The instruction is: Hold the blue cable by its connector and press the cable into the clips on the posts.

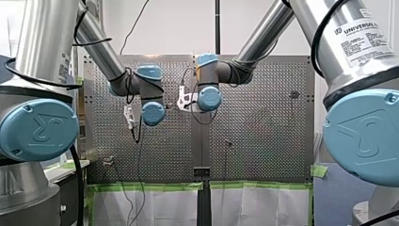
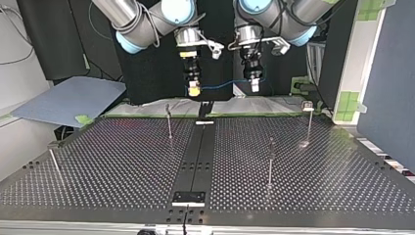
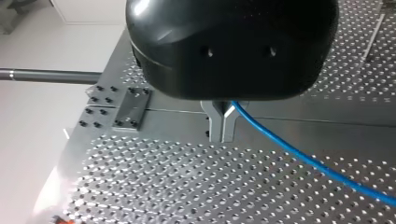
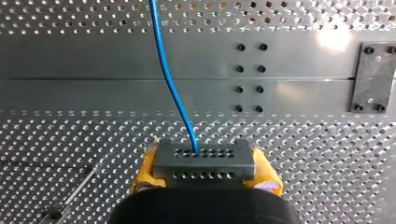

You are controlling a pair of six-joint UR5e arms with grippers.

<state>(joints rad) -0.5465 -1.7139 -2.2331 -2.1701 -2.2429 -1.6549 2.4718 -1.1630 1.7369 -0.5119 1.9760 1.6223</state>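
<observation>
High above the perforated worktop and its thin posts, my right tool clamps the connector. My left tool pinches the blue cable, spanning it between them, seemingly ready for lowering into clips.

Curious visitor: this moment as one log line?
right hand: shut on dark perforated connector block | left hand: shut on thin blue cable | slim metal posts: bare

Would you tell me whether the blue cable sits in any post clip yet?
Out: the blue cable hangs between my right gripper and my left gripper, clear of the posts.
</observation>
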